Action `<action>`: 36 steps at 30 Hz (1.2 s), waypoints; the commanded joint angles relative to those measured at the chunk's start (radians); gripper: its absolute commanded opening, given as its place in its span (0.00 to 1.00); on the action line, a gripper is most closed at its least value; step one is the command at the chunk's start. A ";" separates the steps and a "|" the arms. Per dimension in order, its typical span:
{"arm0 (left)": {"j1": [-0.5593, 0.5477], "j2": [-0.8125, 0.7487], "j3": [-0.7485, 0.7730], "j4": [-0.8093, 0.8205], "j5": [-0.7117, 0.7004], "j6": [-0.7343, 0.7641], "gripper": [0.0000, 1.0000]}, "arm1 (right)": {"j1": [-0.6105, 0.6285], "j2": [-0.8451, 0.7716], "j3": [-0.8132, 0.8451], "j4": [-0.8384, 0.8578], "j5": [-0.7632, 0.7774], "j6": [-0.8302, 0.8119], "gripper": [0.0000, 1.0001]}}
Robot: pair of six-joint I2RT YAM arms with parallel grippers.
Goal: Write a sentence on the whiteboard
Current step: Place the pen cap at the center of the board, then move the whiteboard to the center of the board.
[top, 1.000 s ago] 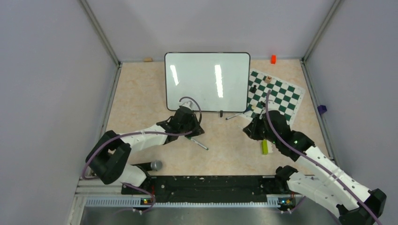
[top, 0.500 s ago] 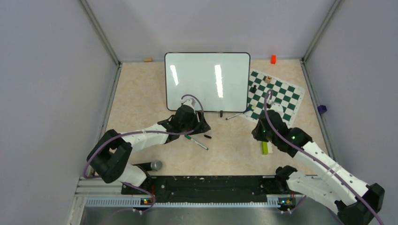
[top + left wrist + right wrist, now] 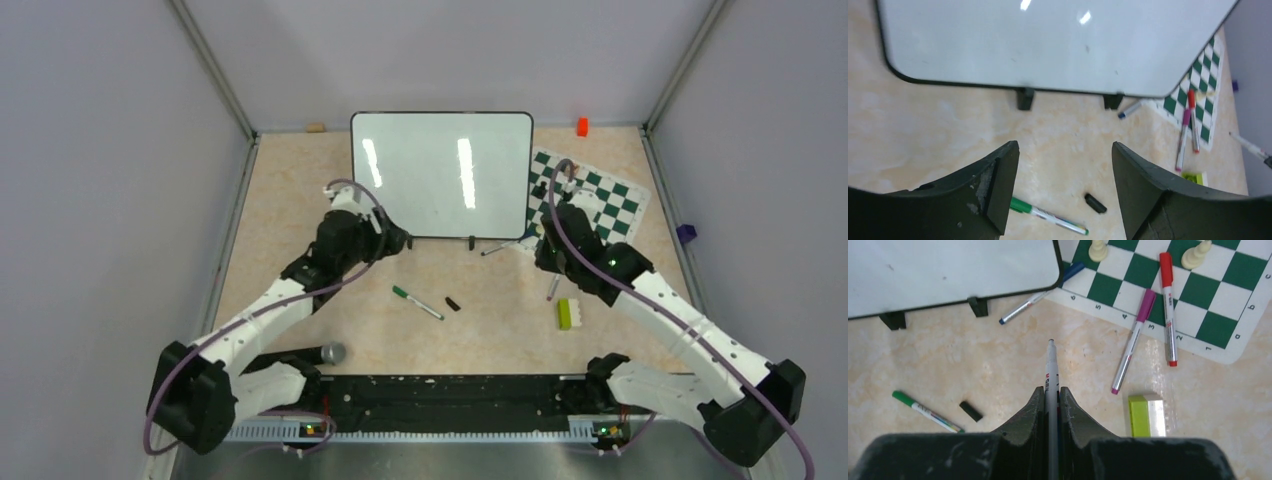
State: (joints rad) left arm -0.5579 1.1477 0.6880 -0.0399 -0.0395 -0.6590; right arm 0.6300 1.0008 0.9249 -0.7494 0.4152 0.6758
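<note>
The whiteboard (image 3: pixel 440 175) stands upright at the back, and its white face (image 3: pixel 1048 40) carries only glare, so no sentence shows. My left gripper (image 3: pixel 1064 145) hangs open above the table in front of the board's lower left corner (image 3: pixel 385 240), with nothing between its fingers. Nearer me and to its right lie a green marker (image 3: pixel 1048 216) and a small black cap (image 3: pixel 1095 203). My right gripper (image 3: pixel 1050 390) is shut on a white marker (image 3: pixel 1050 365) whose bare tip points at the table near the board's right foot. From above, this gripper (image 3: pixel 553 272) sits by the chess mat's near corner.
The green-and-white chess mat (image 3: pixel 600 205) lies right of the board with several pieces on it. Red (image 3: pixel 1168 310), pink (image 3: pixel 1133 342) and blue (image 3: pixel 1035 295) markers lie at its edge. A lime-green eraser (image 3: pixel 565 313) lies near the right arm, and a microphone (image 3: pixel 330 352) sits by the left base.
My left gripper has opened and dropped the black cap on the table, then drawn back and left toward the board. My right gripper has shifted slightly toward the back, still holding the marker.
</note>
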 commanded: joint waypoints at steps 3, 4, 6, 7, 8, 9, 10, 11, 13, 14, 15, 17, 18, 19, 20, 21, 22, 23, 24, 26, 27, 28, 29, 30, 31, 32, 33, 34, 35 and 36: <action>0.242 -0.143 -0.094 0.163 0.020 0.066 0.73 | -0.196 0.073 0.114 0.143 -0.027 -0.045 0.00; 0.260 -0.147 -0.092 0.167 -0.005 0.073 0.73 | -0.235 0.088 0.133 0.159 -0.051 -0.068 0.00; 0.307 -0.140 -0.086 0.169 -0.018 0.071 0.77 | -0.312 0.108 0.154 0.208 -0.061 -0.102 0.00; 0.346 -0.124 -0.077 0.172 0.006 0.064 0.91 | -0.345 0.115 0.158 0.235 -0.052 -0.097 0.00; 0.387 -0.100 -0.066 0.172 0.030 0.052 0.98 | -0.379 0.120 0.151 0.273 -0.055 -0.078 0.00; 0.420 -0.077 -0.057 0.178 0.062 0.038 0.99 | -0.417 0.125 0.136 0.322 -0.087 -0.057 0.00; 0.464 -0.051 -0.053 0.196 0.088 0.026 0.99 | -0.451 0.135 0.119 0.368 -0.126 -0.031 0.00; 0.492 -0.029 -0.053 0.228 0.112 0.017 0.99 | -0.473 0.150 0.110 0.408 -0.152 -0.007 0.00; 0.532 0.012 -0.057 0.298 0.135 0.000 0.99 | -0.485 0.195 0.115 0.454 -0.156 0.005 0.00; 0.548 0.034 -0.054 0.327 0.151 -0.004 0.99 | -0.486 0.218 0.124 0.465 -0.147 0.004 0.00; 0.576 0.065 -0.044 0.348 0.172 -0.007 0.99 | -0.484 0.245 0.131 0.477 -0.138 0.004 0.00; 0.627 0.134 -0.015 0.390 0.236 -0.023 0.98 | -0.488 0.295 0.143 0.518 -0.159 -0.013 0.00; 0.653 0.187 -0.003 0.416 0.281 -0.044 0.97 | -0.489 0.319 0.151 0.526 -0.175 -0.016 0.00; 0.672 0.228 0.007 0.474 0.334 -0.055 0.96 | -0.492 0.343 0.160 0.532 -0.187 -0.017 0.00; 0.688 0.265 0.017 0.517 0.383 -0.062 0.95 | -0.495 0.373 0.171 0.536 -0.193 -0.014 0.00; 0.697 0.305 0.027 0.553 0.414 -0.072 0.95 | -0.499 0.396 0.177 0.536 -0.200 -0.002 0.00; 0.703 0.342 0.036 0.595 0.445 -0.084 0.95 | -0.506 0.422 0.183 0.541 -0.219 0.011 0.00; 0.706 0.386 0.044 0.642 0.481 -0.091 0.95 | -0.516 0.444 0.188 0.550 -0.240 0.026 0.00; 0.707 0.424 0.054 0.685 0.515 -0.102 0.95 | -0.525 0.469 0.196 0.559 -0.263 0.038 0.00; 0.711 0.505 0.076 0.749 0.552 -0.151 0.94 | -0.535 0.522 0.222 0.565 -0.294 0.048 0.00; 0.718 0.542 0.089 0.772 0.560 -0.189 0.94 | -0.537 0.547 0.239 0.566 -0.302 0.049 0.00; 0.726 0.582 0.100 0.795 0.571 -0.229 0.93 | -0.538 0.571 0.255 0.565 -0.309 0.047 0.00; 0.737 0.623 0.115 0.825 0.591 -0.269 0.90 | -0.539 0.591 0.270 0.564 -0.315 0.046 0.00; 0.748 0.661 0.132 0.855 0.613 -0.309 0.87 | -0.538 0.611 0.283 0.562 -0.323 0.043 0.00; 0.754 0.701 0.153 0.877 0.634 -0.344 0.83 | -0.539 0.629 0.296 0.564 -0.332 0.040 0.00; 0.758 0.732 0.179 0.883 0.657 -0.371 0.79 | -0.539 0.646 0.307 0.565 -0.339 0.036 0.00; 0.759 0.765 0.209 0.883 0.677 -0.390 0.74 | -0.539 0.663 0.318 0.568 -0.346 0.035 0.00; 0.759 0.794 0.237 0.881 0.702 -0.406 0.69 | -0.538 0.681 0.328 0.565 -0.349 0.036 0.00; 0.759 0.817 0.263 0.876 0.717 -0.421 0.63 | -0.539 0.701 0.338 0.564 -0.355 0.037 0.00; 0.760 0.836 0.282 0.876 0.725 -0.432 0.57 | -0.539 0.720 0.347 0.567 -0.367 0.038 0.00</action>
State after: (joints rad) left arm 0.1913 1.9228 0.8696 0.7189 0.5735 -0.9833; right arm 0.0998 1.6688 1.1973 -0.2230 0.0948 0.7078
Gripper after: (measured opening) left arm 0.663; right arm 0.098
